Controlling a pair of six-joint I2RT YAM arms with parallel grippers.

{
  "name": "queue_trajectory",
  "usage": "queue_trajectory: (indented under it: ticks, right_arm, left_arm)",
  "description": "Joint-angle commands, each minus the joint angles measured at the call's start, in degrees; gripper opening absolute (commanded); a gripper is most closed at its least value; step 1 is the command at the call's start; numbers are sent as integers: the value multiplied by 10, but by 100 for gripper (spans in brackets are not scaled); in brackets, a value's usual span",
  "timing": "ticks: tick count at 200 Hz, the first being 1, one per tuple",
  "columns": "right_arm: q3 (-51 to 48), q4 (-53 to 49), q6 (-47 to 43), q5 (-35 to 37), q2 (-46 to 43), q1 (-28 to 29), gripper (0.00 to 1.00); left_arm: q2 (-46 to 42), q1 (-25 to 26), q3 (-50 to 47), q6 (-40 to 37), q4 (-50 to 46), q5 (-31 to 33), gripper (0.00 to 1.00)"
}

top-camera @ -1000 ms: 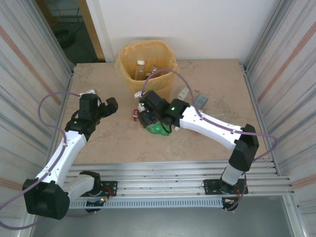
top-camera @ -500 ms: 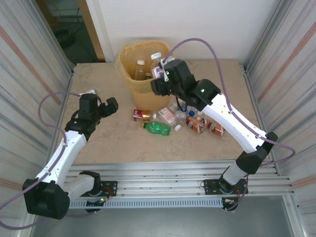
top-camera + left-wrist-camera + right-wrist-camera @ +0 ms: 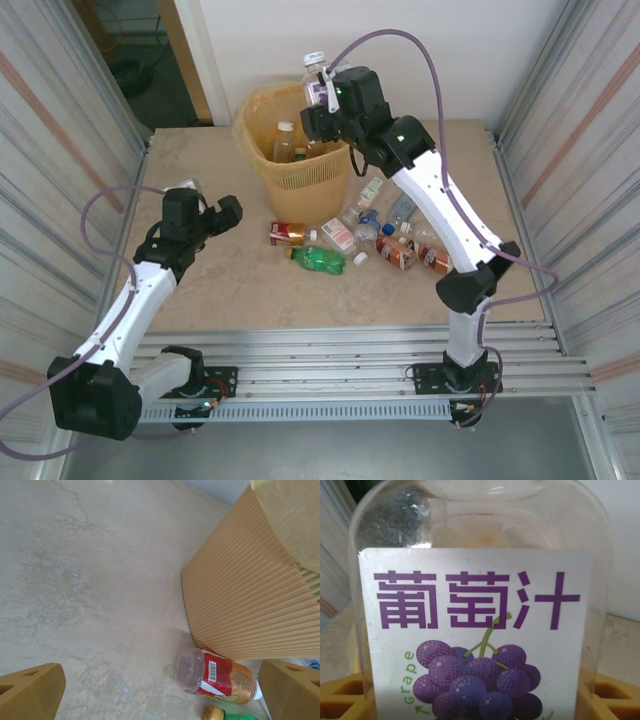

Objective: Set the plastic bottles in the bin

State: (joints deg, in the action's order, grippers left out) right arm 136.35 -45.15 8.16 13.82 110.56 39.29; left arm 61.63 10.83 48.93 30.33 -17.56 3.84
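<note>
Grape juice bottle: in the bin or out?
Out. The right tool grips the grape juice bottle above the bin, not yet released.

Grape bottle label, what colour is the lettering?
Purple, on the held bottle, white label; right wrist view shows it best.

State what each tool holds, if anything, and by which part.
The right tool grips a clear grape-juice bottle by the sides of its labelled body, above the bin. The left tool is open and holds nothing.
</note>
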Motion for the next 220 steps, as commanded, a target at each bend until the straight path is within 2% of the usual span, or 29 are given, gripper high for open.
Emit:
queue_trajectory:
  ticks: [1, 127, 155, 220]
  right_arm:
    - [56, -20, -38, 1, 40, -2, 34]
    - [77, 14, -79, 7, 137, -4, 40]
    - [78, 16, -80, 3, 150, -7, 44]
    - [80, 16, -81, -3, 165, -12, 78]
  left_arm:
    - [4, -4, 6, 11, 17, -13, 99]
    - [16, -4, 5, 14, 26, -24, 99]
    - [17, -5, 5, 15, 27, -27, 99]
    - [19, -4, 5, 11, 25, -28, 99]
